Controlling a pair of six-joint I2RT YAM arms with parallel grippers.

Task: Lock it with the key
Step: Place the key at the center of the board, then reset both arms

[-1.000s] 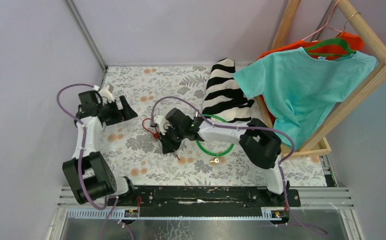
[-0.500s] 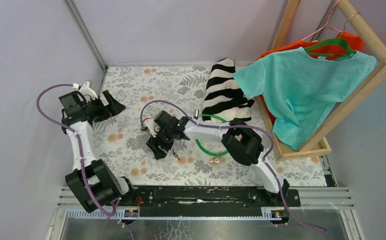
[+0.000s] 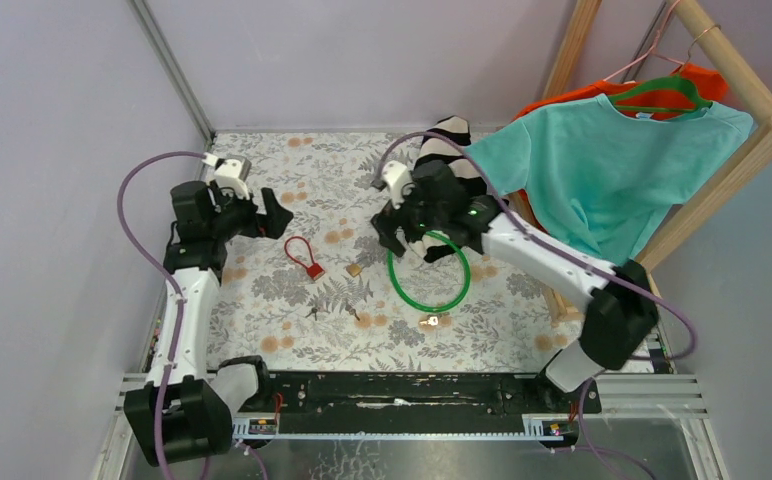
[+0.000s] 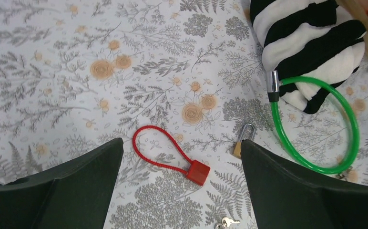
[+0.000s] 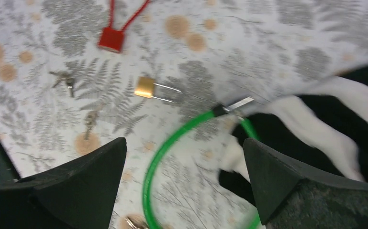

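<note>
A red cable lock (image 3: pixel 305 258) lies on the floral cloth, its loop closed into its square body (image 4: pixel 198 171). A small brass padlock (image 3: pixel 355 269) lies just right of it, also seen from the wrists (image 4: pixel 241 143) (image 5: pixel 146 87). Small keys (image 3: pixel 312 313) lie in front of the locks (image 4: pixel 225 222) (image 5: pixel 64 78), and another key (image 3: pixel 428 322) sits by the green cable lock (image 3: pixel 429 275). My left gripper (image 3: pixel 274 212) hangs open above and left of the red lock, holding nothing (image 4: pixel 181 143). My right gripper (image 3: pixel 409 245) is open and empty over the green ring's far edge (image 5: pixel 184 142).
A black and white striped cloth (image 3: pixel 452 170) lies at the back, partly under the green ring. A wooden rack (image 3: pixel 732 170) with a teal shirt (image 3: pixel 602 170) stands on the right. Walls close the left and back sides.
My right gripper opened and swung from over the red lock back to the right, above the green ring. The red lock and padlock now lie uncovered. The left gripper moved up.
</note>
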